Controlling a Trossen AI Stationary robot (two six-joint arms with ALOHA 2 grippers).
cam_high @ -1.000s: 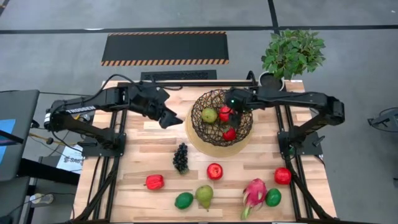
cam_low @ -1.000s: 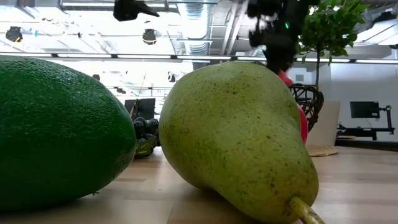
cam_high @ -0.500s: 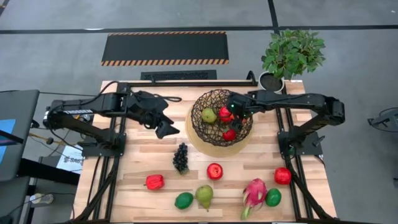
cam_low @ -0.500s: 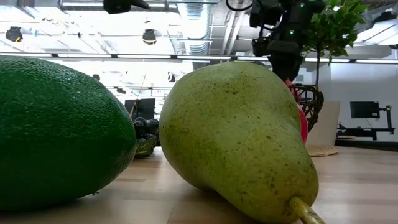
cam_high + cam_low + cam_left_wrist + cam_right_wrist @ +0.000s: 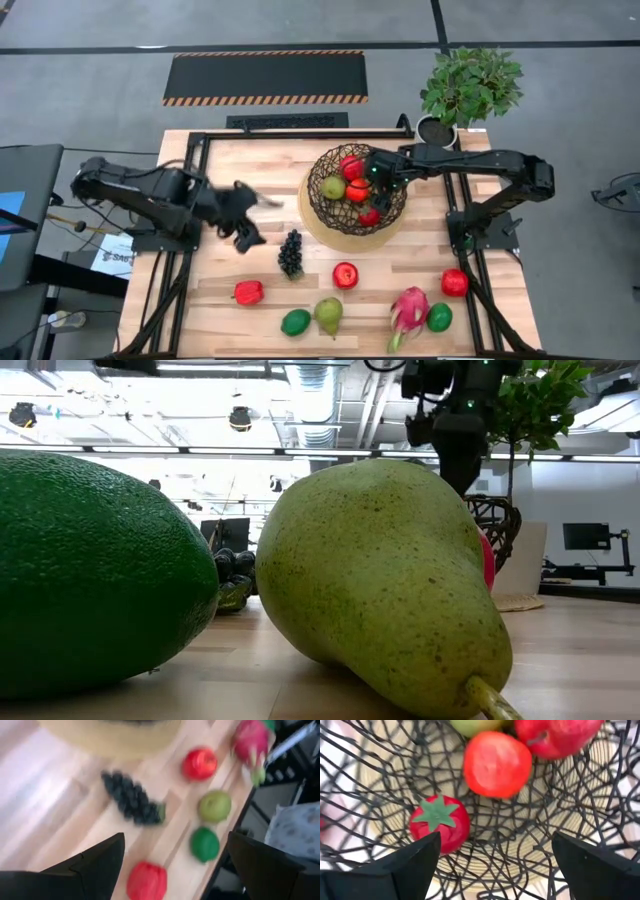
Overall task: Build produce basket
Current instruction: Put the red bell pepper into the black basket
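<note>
While the right gripper point(image 5: 372, 180) hangs open-fingered over the basket point(image 5: 318, 215), the open left gripper point(image 5: 243, 222) should take the red bell pepper.

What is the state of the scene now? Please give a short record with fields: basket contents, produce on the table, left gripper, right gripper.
basket contents: the basket holds a green pear, a red apple, an orange-red fruit and a red fruit with a green leafy top
produce on the table: grape bunch, three more red fruits, lime, a second pear, dragon fruit, another green fruit
left gripper: open, over bare table left of the grapes
right gripper: open, above the basket, holding nothing
</note>
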